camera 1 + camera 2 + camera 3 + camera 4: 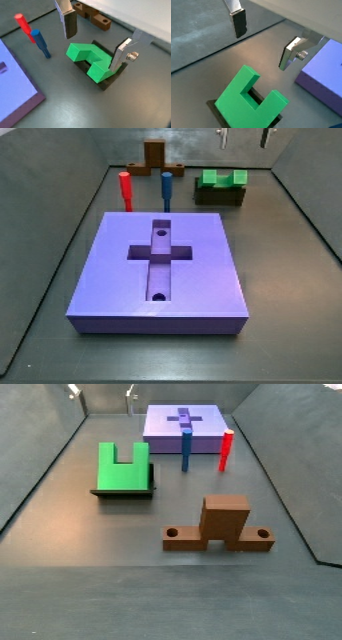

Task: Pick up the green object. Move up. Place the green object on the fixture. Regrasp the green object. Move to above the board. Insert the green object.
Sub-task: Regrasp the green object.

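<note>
A dull grey table (287, 268) with low grey walls carries everything. The purple board (120, 288) fills the middle of a side view, its cross-shaped recess (160, 252) and two round holes facing up; in another side view it lies at the far end (163, 434).

The green block (123, 466) rests on the dark fixture (123, 491), well apart from the board. In a side view it sits at the back (222, 178) on the fixture (221, 196), its two prongs pointing up with the notch between them. In both wrist views the block shows from above (90, 61) (248, 100), lying tilted against the fixture (107, 82), whose dark base edge shows under it (218, 111).

The hand (97, 37) hangs above the block, spread wide and holding nothing. Its fingers (69, 22) are silver plates with dark pads, one on each side of the block and clear of it. In a wrist view the hand (264, 37) has one finger (238, 20) over bare table, its mate near a corner of the board (321, 75). In both side views only the fingertips (223, 136) (75, 390) show, at the upper edge.

A red peg (126, 190) and a blue peg (167, 188) stand upright just beside the board's edge, near each other but apart. In a wrist view they (25, 27) (41, 44) stand between the board (13, 85) and the block. A brown wooden stand (219, 524) sits alone on the table, also seen at the back (156, 153) and behind the hand (90, 15).
</note>
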### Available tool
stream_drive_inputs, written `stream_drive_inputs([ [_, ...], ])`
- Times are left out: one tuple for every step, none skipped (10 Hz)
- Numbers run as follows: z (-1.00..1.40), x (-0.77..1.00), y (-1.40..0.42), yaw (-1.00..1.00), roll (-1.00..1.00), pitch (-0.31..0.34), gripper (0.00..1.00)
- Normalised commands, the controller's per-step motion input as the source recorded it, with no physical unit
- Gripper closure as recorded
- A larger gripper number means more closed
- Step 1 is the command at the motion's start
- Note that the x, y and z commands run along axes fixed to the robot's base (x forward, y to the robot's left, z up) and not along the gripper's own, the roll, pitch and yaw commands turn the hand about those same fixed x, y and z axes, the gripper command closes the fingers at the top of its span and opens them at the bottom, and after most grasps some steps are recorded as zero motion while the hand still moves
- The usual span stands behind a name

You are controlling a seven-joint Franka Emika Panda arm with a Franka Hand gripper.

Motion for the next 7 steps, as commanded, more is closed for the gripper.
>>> stream_drive_inputs([
  [0.07, -0.09, -0.35, 0.0, 1.0, -0.506, 0.0],
  [0.09, -0.02, -0.35, 0.0, 1.0, -0.583, 0.0],
  [0.05, -0.11, -0.23, 0.0, 1.0, -0.423, 0.0],
  [0.0, -0.01, 0.0, -0.15, 1.0, -0.214, 0.0],
  [0.0, 0.0, 0.09, -0.17, 1.0, -0.106, 0.0],
  [0.0, 0.0, 0.09, -0.13, 1.0, 0.0, 0.0],
  [0.01, 0.23, 0.0, -0.08, 1.0, 0.277, 0.0],
])
